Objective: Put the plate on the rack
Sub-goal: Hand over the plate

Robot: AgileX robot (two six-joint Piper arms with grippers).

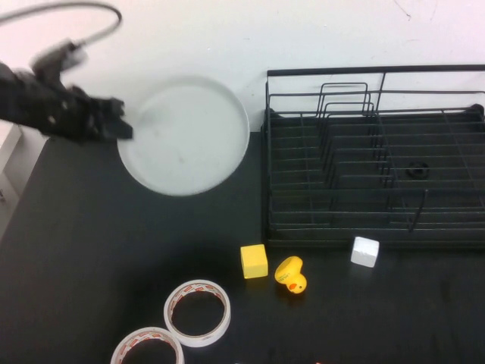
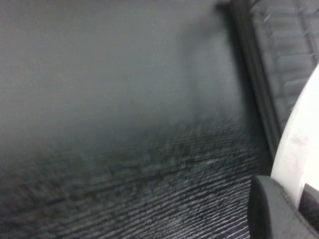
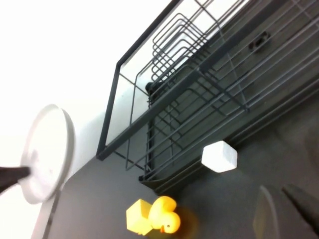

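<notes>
The pale grey-green plate (image 1: 184, 136) is at the back left of the black table, left of the black wire rack (image 1: 375, 159). My left gripper (image 1: 121, 123) is shut on the plate's left rim. In the left wrist view, the pale rim (image 2: 299, 144) sits between the dark fingers (image 2: 271, 214), and the rack (image 2: 289, 50) shows beyond. In the right wrist view the plate (image 3: 47, 149) stands tilted up off the table beside the rack (image 3: 199, 99). My right gripper (image 3: 285, 211) is shut and empty, high over the table near the rack's front. It is out of the high view.
In front of the rack lie a yellow cube (image 1: 254, 261), a yellow rubber duck (image 1: 291, 274) and a white cube (image 1: 364, 251). Two white tape rolls (image 1: 198, 312) (image 1: 148, 347) lie at the front left. A white wall runs behind the table.
</notes>
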